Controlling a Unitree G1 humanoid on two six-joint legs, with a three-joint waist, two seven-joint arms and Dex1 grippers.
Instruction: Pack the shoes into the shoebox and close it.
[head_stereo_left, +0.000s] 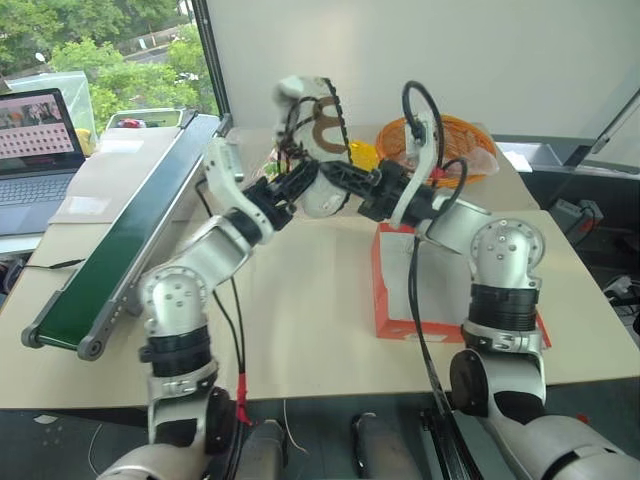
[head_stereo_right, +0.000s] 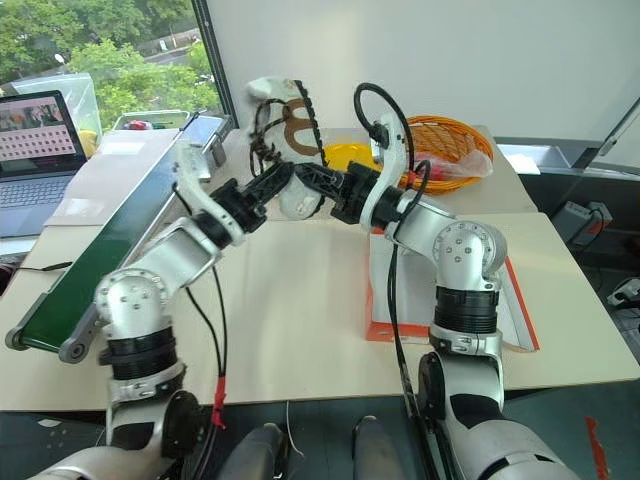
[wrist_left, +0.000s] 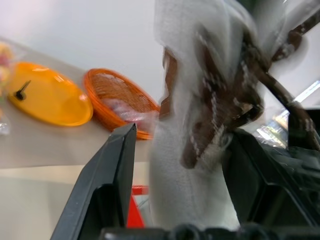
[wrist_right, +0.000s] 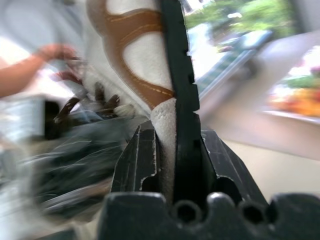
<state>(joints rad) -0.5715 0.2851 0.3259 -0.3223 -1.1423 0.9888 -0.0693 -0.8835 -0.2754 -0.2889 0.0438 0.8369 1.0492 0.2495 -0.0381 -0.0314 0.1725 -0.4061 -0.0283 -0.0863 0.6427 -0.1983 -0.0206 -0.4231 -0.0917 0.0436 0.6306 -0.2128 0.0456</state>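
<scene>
One cream shoe (head_stereo_left: 315, 130) with brown trim and a black toothed sole hangs in the air above the table, toe down. My right gripper (wrist_right: 175, 145) is shut on its toe end, clamping the sole edge; in the head view the right gripper (head_stereo_left: 335, 178) reaches in from the right. My left gripper (head_stereo_left: 292, 190) comes from the left and stands open around the shoe's lower part. In the left wrist view one left finger (wrist_left: 115, 175) stands apart from the shoe (wrist_left: 200, 125). The red-orange shoebox (head_stereo_left: 384, 295) lies open on the table under my right arm, white inside.
An orange wicker basket (head_stereo_left: 458, 140) and a yellow plate (head_stereo_left: 362, 155) sit at the back of the table. A green conveyor belt (head_stereo_left: 130, 235) runs along the left side, with a laptop (head_stereo_left: 38, 150) beyond it. Bare tabletop (head_stereo_left: 310, 310) lies in front of the shoebox.
</scene>
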